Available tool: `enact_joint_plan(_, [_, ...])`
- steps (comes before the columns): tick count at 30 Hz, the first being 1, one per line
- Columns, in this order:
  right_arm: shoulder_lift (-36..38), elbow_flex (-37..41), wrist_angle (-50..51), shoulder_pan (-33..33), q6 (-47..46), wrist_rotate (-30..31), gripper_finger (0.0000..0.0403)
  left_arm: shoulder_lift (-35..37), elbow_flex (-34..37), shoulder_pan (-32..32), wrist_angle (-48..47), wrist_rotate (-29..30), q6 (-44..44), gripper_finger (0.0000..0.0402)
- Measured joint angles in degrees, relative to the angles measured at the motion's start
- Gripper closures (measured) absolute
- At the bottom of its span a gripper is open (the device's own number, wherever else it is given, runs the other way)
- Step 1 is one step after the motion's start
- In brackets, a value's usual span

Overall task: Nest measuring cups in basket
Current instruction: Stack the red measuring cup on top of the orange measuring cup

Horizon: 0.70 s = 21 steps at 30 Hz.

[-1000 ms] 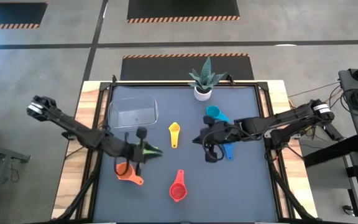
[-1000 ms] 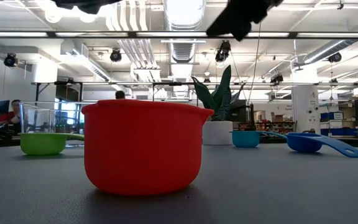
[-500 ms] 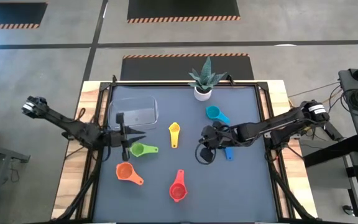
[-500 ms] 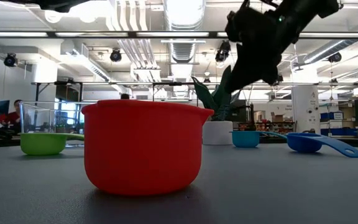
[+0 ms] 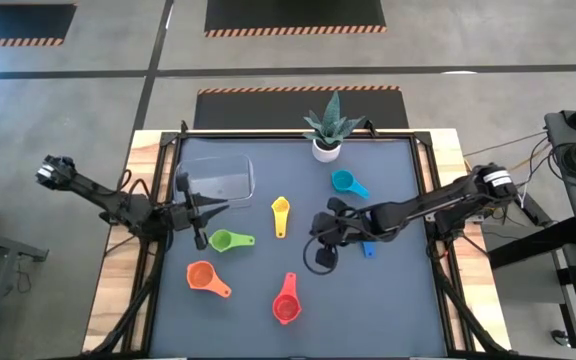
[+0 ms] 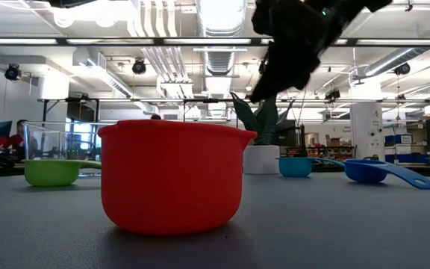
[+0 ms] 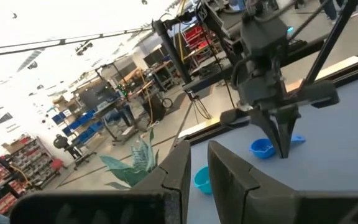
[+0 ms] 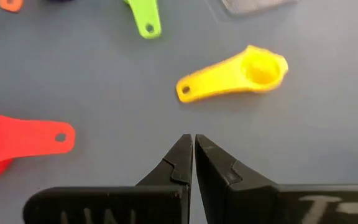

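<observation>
Surface: dark grey table (image 5: 398, 300) in an open workshop.
Cups: yellow cup (image 5: 280, 214) lay mid-table; green cup (image 5: 225, 240), orange cup (image 5: 204, 277), red cup (image 5: 287, 303), teal cup (image 5: 345, 182) and blue cup (image 5: 368, 246) scattered around it, none nested.
Handling: judged light, rigid, slick plastic; the flat handle looks the best hold.
Basket: clear basket (image 5: 216, 180) at far left, no cup inside.
Right gripper (image 5: 317, 262): fingers pressed together, empty, near the yellow cup.
Left gripper (image 5: 199, 213): beside the basket, nearly closed, holding nothing.

Both arms are dark, slender, multi-jointed, each with a pale silver-white band at its outer joint. Black cables trail from the right arm. Each tool (image 8: 193, 163) ends in two black tapered fingers (image 7: 178, 171).
</observation>
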<state>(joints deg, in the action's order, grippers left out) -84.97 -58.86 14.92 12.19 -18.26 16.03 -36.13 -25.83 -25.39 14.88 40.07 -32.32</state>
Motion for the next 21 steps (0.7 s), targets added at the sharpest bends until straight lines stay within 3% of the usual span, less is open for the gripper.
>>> enact_joint_plan(13, [-4.4,-14.5,12.6,0.0,7.3,-0.3,0.0394,-0.7,-0.5,0.0,0.0,0.0,-0.2,0.0364])
enact_joint_plan(21, [-7.4,-19.9,15.1,-0.1,11.0,-8.5,0.0358,-0.7,-0.5,0.0,0.0,0.0,-0.2,0.0364])
